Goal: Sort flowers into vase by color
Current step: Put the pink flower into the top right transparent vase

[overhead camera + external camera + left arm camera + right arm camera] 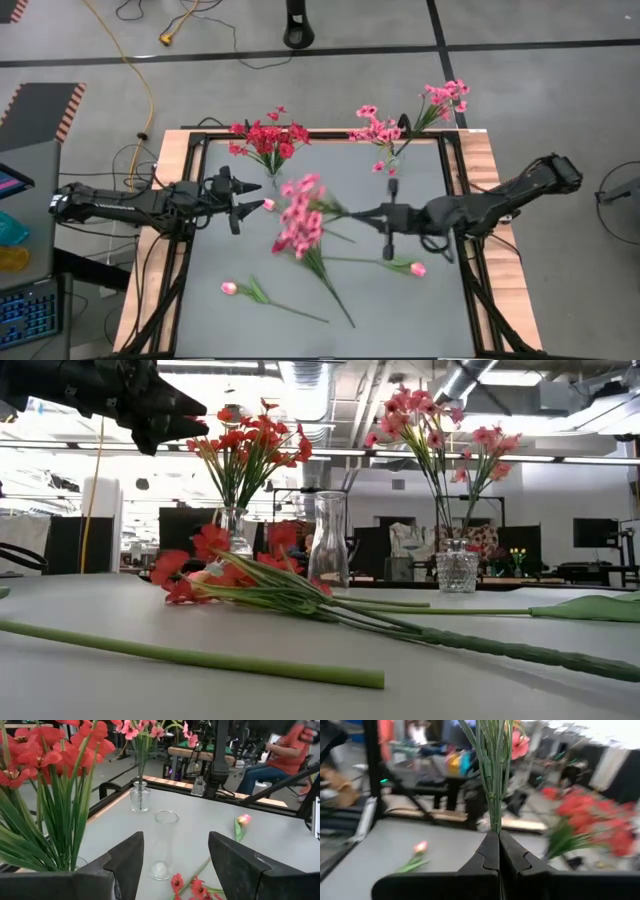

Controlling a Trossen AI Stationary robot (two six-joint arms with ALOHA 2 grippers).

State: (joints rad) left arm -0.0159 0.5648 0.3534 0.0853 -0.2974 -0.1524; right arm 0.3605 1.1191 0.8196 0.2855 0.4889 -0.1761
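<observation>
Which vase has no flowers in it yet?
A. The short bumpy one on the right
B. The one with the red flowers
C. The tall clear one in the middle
C: in the low view the tall clear vase stands bare between the vase of red flowers and the short cut-glass vase holding pink sprays.

Open left end effector (pixel 175 865) frames empty glass vase (pixel 164 845), seemingly untouched.

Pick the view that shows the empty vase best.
Left wrist view: the empty vase stands whole and close between the left pincer's fingers. Low view shows it behind stems; the high view barely shows it, the right wrist view not at all.
</observation>
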